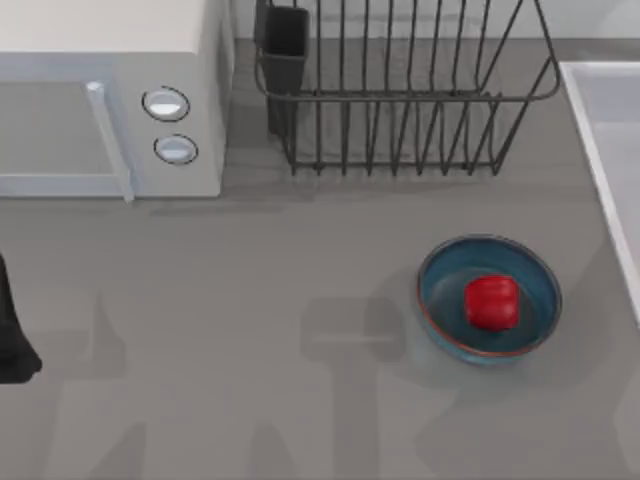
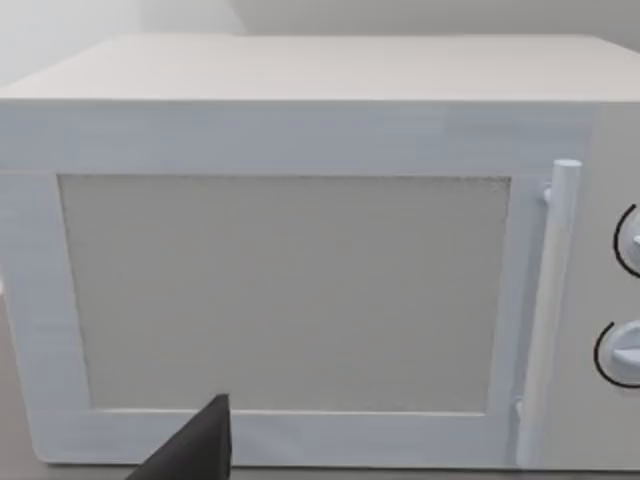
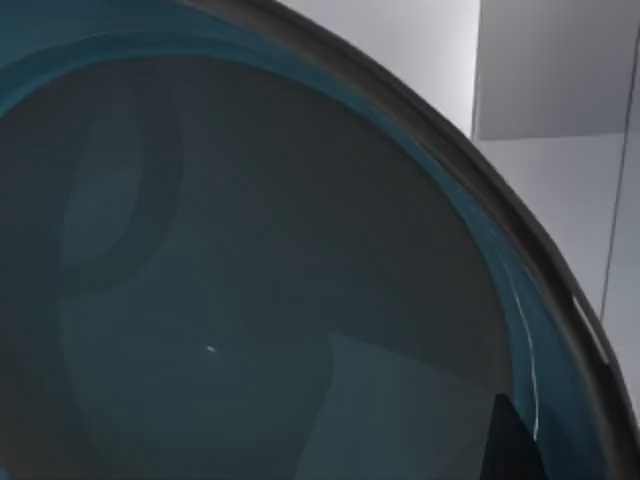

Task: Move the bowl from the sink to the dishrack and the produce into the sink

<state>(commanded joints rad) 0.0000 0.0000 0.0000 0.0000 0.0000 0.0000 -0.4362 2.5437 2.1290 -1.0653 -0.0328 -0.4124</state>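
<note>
- Bowl (image 1: 489, 296): on the table's right half, in front of the dishrack (image 1: 400, 95), holding the produce (image 1: 491, 302)
- Sink (image 1: 605, 130): at the right edge
- Left arm (image 1: 12, 330): at the left edge, facing the microwave (image 1: 110, 100); claw state cannot be told
- Right wrist view: close on a second bowl's interior (image 3: 250, 280); claw state cannot be told

Left arm (image 1: 12, 330) parked at the table's left edge.
</note>
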